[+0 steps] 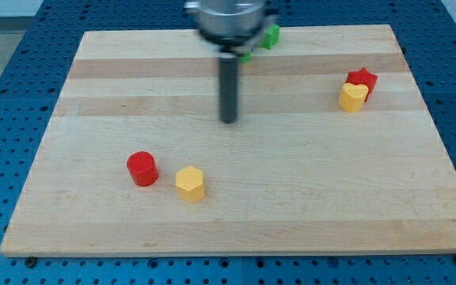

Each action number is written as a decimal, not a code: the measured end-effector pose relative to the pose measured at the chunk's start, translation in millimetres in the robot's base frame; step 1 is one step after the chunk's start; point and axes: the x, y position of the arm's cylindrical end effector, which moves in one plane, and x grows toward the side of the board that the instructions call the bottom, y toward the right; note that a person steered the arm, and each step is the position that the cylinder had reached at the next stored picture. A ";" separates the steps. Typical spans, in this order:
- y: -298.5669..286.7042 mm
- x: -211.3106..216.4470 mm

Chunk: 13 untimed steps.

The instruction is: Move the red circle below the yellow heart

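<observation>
Tip: my tip rested on the board, touching no block; the rod ends plain, with no jaws to open or close, so it held nothing.
Red circle: the red circle lay toward the view's bottom left of the tip, well apart from it.
Yellow hexagon: the yellow hexagon sat just beside the red circle, on the circle's right and nearer the tip's own vertical line.
Yellow heart: the yellow heart lay to the view's right of the tip and slightly higher, well apart.
Red star: the red star touched the heart on its upper right.
Green blocks: green pieces showed just past the tip's upper right, partly hidden by the arm; shape not legible.
Governing relation: circle and goal lay on opposite sides of the tip; judged, the tip would need to pass round to the circle's left before pushing rightward.
</observation>
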 end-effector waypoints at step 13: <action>32.2 2.1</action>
